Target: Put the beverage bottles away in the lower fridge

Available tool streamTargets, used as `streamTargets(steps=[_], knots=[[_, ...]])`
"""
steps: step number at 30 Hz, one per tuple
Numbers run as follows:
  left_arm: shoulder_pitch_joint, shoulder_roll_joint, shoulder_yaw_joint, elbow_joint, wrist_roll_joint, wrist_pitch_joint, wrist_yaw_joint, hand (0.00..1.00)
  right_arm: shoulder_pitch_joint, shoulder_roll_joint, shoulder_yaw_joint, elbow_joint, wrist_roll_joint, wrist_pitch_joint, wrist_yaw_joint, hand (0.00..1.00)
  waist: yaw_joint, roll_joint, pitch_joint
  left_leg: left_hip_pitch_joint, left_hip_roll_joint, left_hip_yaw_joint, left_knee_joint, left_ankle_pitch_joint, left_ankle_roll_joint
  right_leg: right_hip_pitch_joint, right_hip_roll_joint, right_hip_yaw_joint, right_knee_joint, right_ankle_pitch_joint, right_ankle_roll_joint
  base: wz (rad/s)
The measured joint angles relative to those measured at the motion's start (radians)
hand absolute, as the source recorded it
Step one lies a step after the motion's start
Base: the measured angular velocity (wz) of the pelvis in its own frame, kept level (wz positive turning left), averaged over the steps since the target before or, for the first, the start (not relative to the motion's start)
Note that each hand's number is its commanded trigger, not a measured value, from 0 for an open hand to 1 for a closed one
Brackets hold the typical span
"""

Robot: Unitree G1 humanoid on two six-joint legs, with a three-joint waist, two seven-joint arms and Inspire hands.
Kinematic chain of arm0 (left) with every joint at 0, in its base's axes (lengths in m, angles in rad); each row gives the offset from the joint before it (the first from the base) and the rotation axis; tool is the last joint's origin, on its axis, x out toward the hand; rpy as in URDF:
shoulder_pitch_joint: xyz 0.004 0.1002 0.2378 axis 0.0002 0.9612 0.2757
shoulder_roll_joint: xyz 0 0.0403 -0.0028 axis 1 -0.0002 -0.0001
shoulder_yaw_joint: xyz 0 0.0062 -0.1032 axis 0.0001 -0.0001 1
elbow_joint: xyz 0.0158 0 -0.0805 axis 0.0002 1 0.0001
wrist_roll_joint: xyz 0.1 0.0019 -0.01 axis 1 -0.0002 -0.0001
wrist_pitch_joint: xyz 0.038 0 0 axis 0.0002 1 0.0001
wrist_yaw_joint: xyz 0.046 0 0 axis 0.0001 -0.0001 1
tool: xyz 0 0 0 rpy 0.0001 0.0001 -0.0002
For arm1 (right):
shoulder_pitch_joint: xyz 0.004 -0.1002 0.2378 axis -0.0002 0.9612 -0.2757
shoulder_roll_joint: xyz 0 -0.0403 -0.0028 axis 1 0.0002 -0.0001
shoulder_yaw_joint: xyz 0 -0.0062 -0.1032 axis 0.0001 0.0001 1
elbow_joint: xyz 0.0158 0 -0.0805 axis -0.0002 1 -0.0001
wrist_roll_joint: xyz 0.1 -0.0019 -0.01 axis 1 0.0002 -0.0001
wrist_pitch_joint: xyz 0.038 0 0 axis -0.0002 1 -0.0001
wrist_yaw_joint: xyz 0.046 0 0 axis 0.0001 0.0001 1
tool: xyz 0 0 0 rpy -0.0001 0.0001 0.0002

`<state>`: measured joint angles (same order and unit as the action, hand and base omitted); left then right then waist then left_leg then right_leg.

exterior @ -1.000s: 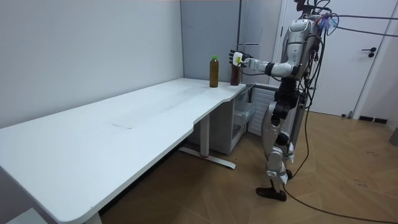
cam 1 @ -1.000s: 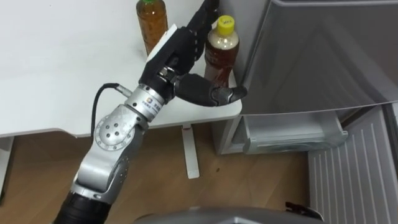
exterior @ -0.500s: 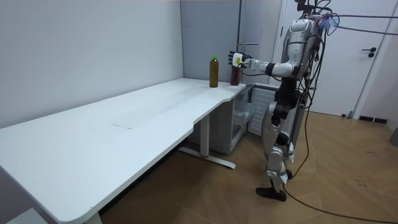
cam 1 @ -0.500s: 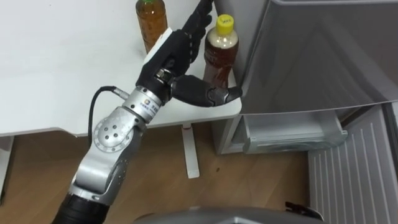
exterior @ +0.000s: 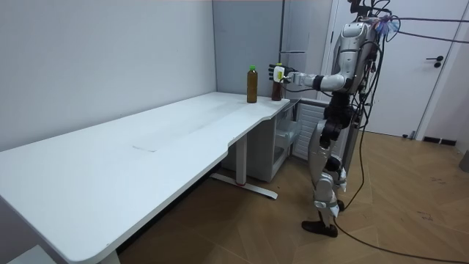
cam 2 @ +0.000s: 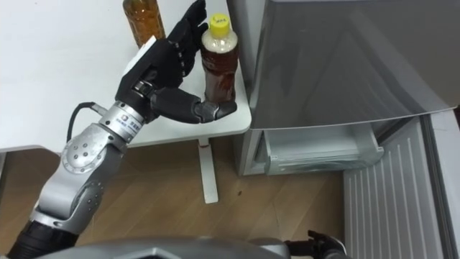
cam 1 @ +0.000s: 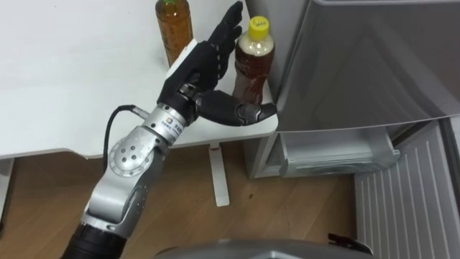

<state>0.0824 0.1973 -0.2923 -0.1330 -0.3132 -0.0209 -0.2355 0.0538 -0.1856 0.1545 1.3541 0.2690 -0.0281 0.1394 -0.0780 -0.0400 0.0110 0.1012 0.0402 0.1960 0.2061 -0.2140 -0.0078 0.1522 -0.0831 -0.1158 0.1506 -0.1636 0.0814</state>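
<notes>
Left robot hand [cam 1: 198, 68] was open, gripping nothing. Its fingers [cam 1: 223, 39] ran straight up along the left side of the yellow-cap bottle [cam 1: 253, 68], and the thumb [cam 1: 241, 111] stuck out low across the front of the bottle's base; contact couldn't be told. Vs a sec earlier the change was small. The thumb tip had pulled back a bit from the fridge side, the fingers sat a touch further left of the neck, and the bottle hadn't budged. So the robot hand was prob. still lining up its grasp w/ no closure yet, and the task was barely begun. The yellow-cap bottle stood upright at the corner of the tabletop [cam 1: 72, 86], just beside the fridge [cam 1: 374, 65]. The second bottle [cam 1: 175, 25], amber drink, stood upright further in on the tabletop, beyond the robot hand, also untouched. Below, the lower drawer [cam 1: 338, 155] was pulled out and its door [cam 1: 410, 201] swung open, so the drop-off spot looked ready. In the room view the robot stood at the tabletop's end by the fridge, arm out.
</notes>
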Motion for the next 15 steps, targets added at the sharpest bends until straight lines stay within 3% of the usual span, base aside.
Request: streamTargets(steps=[15], knots=[[-0.014,-0.024,0.022,-0.002,-0.009,0.038,-0.014,0.00,0.008,-0.009,-0.033,-0.026,-0.019,0.029,0.016,0.00,-0.014,0.015,-0.0052,0.011,0.001,0.007,-0.001,0.000,0.000,0.002,0.000,0.002,0.001,0.001,-0.001,-0.01]])
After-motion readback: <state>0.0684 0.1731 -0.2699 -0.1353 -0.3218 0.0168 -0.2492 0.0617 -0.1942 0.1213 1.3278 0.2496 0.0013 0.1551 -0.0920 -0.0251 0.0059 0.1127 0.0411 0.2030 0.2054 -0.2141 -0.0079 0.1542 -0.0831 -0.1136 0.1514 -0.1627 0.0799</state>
